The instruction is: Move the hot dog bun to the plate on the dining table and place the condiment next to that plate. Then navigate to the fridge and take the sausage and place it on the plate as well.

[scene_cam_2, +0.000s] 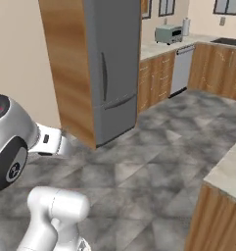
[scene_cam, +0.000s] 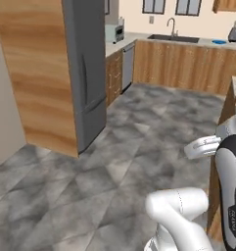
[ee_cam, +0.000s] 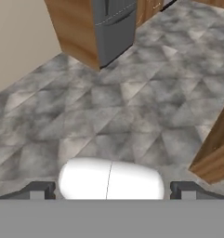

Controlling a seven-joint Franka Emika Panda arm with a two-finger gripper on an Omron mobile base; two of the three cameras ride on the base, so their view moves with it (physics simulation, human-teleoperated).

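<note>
The fridge [scene_cam: 85, 73] stands closed ahead and to the left across a grey marbled tile floor [scene_cam: 114, 162], well apart from the arm. It is tall, with smooth grey doors and wood-grain side panels. The fingers [ee_cam: 39, 190] are spread wide, holding nothing. The sausage is presumably inside, behind the doors.

Even bright rendered light, faint shadows, slight softness.
</note>
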